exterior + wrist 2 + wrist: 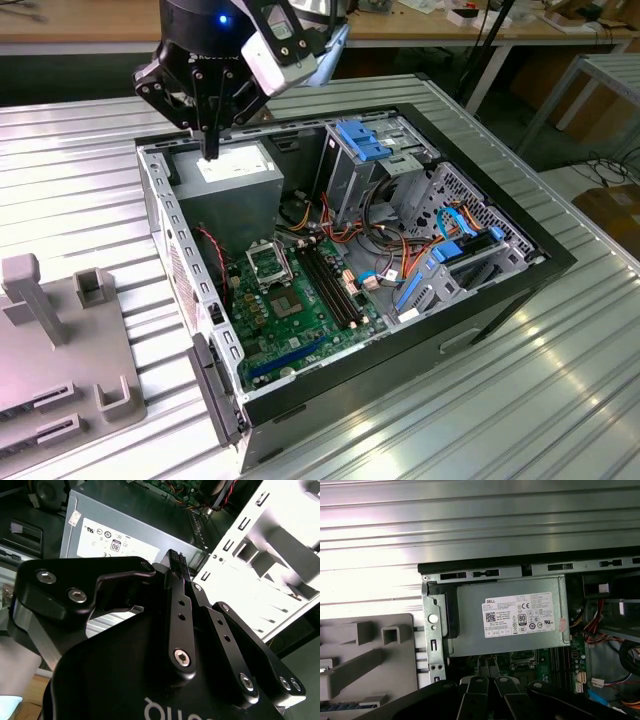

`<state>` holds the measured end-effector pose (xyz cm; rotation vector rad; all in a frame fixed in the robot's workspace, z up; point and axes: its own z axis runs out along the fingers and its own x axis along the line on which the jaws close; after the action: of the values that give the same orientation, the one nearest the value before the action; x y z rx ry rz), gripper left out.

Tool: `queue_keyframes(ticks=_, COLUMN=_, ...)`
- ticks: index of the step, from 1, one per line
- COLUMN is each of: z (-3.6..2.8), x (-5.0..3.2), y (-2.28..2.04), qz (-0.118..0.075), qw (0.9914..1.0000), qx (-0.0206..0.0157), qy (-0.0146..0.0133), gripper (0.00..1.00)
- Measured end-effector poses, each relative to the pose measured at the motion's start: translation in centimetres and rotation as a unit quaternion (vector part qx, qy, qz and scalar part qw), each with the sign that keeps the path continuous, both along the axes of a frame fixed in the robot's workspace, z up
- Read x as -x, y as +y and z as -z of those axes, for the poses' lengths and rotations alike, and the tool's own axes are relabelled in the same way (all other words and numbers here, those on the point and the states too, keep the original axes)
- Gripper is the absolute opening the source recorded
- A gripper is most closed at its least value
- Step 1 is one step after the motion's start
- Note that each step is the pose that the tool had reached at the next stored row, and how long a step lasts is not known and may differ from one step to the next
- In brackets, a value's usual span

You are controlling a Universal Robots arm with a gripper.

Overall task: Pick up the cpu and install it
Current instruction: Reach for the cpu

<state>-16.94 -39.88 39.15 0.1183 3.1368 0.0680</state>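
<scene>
Gripper [211, 152]: jaws pressed together, over power supply [228, 172], far left.
Case [470, 315]: open on counter [80, 150]; motherboard [300, 325], socket [268, 262], cables [385, 235] inside.
Cpu: whereabouts cannot be told.
Fixture [60, 360]: cut off, near left.

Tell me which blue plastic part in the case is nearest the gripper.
The blue latch on top of the metal drive cage; the other blue bracket sits farther from the gripper, lower toward the exterior view's right.

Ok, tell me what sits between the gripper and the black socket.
The grey power supply: in the exterior view the gripper hangs over its labelled top, and the socket lies just past its near wall.
</scene>
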Motion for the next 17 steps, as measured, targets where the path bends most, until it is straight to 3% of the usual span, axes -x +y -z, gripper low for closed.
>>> queue_keyframes(ticks=17, z=0.03, x=0.82, y=0.0, qz=0.0, qw=1.0, qx=0.0, qy=0.0016, gripper=0.11)
